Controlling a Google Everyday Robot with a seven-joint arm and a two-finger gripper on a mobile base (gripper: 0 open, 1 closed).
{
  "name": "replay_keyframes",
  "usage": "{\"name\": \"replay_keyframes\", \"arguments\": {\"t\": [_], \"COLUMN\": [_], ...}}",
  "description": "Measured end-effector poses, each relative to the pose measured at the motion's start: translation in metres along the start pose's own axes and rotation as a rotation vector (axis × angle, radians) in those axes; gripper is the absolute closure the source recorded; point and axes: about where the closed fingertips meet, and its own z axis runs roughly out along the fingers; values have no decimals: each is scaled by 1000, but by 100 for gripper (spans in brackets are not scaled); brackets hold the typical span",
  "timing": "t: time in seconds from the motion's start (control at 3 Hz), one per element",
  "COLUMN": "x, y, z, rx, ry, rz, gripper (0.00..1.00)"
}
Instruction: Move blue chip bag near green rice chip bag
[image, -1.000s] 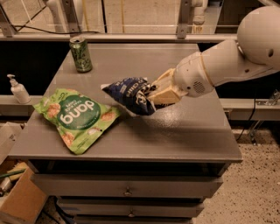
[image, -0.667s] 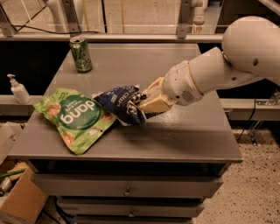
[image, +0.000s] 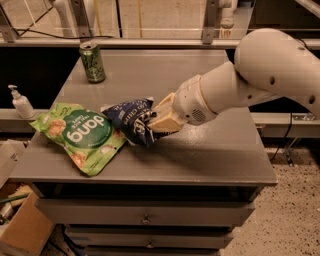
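Observation:
The blue chip bag (image: 129, 120) is a small crinkled navy bag with white lettering, just above the grey cabinet top (image: 200, 150). My gripper (image: 156, 121) is opening at its right end, reaching in from the right on a white arm. The bag's left edge hangs right beside the green rice chip bag (image: 79, 135), which lies flat at the front left with its "dang" lettering upside down. The bag hides the fingertips.
A green drink can (image: 92, 61) stands at the back left of the top. A white pump bottle (image: 21, 102) stands on a ledge to the left. A cardboard box (image: 22, 230) sits on the floor at lower left. Drawers run below the front edge.
My gripper has carried the blue chip bag leftward, from the middle of the top until it is right beside the green rice chip bag. The green bag has shifted a little left, and the can has not moved.

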Motion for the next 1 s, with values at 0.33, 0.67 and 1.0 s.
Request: {"name": "replay_keyframes", "arguments": {"t": [0.33,0.67,1.0], "x": [-3,-7,-11], "y": [-6,-11,-13], "z": [4,5,5], "rx": [20,32,38], "ry": [9,15,20], "rz": [-5,-10,-17], "gripper": [60,36,12]}}
